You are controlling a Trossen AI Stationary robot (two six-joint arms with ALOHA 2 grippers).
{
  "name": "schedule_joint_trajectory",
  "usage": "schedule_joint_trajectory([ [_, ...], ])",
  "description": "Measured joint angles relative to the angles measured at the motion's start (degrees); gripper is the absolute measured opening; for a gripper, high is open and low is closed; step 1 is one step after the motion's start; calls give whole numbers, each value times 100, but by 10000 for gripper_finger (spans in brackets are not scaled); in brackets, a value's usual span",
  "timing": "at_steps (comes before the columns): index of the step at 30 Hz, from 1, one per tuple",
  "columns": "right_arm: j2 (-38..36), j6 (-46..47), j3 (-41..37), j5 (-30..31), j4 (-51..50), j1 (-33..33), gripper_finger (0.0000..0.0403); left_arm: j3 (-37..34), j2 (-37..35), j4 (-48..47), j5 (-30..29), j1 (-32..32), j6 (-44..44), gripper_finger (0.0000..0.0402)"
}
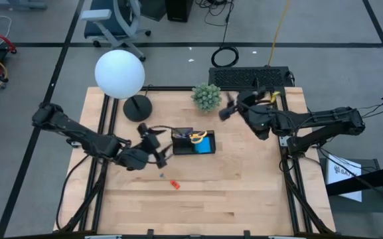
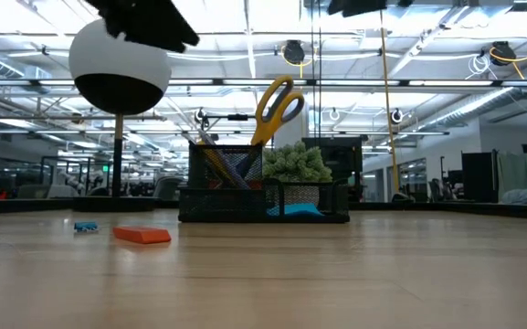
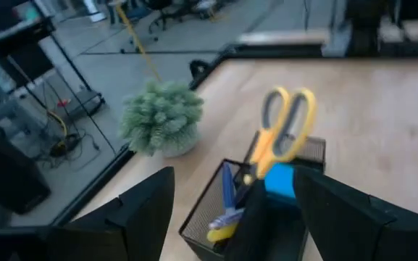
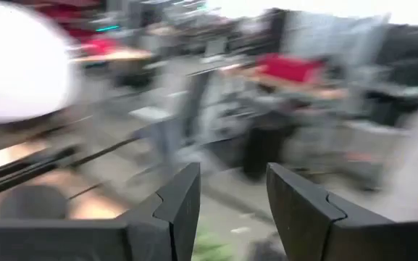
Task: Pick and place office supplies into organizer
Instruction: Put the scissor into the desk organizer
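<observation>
Pale wood makes up the table (image 1: 244, 192) I work at, seen from above with my two dark arms reaching in from either side. Near its middle sits the organizer (image 1: 192, 142), a low black mesh tray with compartments. Yellow-handled scissors (image 2: 276, 108) stand upright in it, handles up, with slim pens (image 2: 216, 163) leaning beside them in the same tall section. A blue sticky-note pad (image 1: 206, 145) lies in the lower section of the tray.

My left gripper (image 1: 156, 150) hovers just beside the organizer's left end, above the table, its fingers (image 3: 145, 206) spread apart and holding nothing. From its wrist view I look between them at the scissors and the pad.

My right gripper (image 1: 227, 110) is raised near the table's far edge, just right of a green spiky plant ball (image 1: 206, 96). Its fingers (image 4: 180, 196) are also apart and empty.

Two small pieces lie on the bare wood in front of the organizer: a red piece (image 1: 174, 184) and, near it, a tiny blue piece (image 2: 86, 227). They lie apart.

A lamp with a white globe (image 1: 119, 74) and round black base (image 1: 137, 108) stands at the far left of the table.
</observation>
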Motion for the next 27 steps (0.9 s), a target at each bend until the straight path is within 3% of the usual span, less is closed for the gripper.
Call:
schedule_joint_trajectory([
  [4, 23, 353, -225, -2380, -107, -133, 153, -610, -731, 26, -125, 20, -347, 282],
  [6, 99, 501, -387, -3109, 74, -222, 153, -849, -1105, 170, -122, 21, -325, 282],
  [12, 128, 1063, -1044, -3988, 400, -362, 153, -1266, -2012, 235, 136, -55, -354, 282],
  [14, 131, 1041, -1295, -4576, 602, -400, 153, -1328, -2190, 340, 138, -101, -357, 282],
  [20, 127, 903, -1830, -6312, 1426, -463, 153, -1436, -2314, 314, 128, -226, -173, 282],
  [27, 243, 876, -2193, -7211, 1598, -696, 153, -1436, -2294, 348, 52, -221, -114, 282],
])
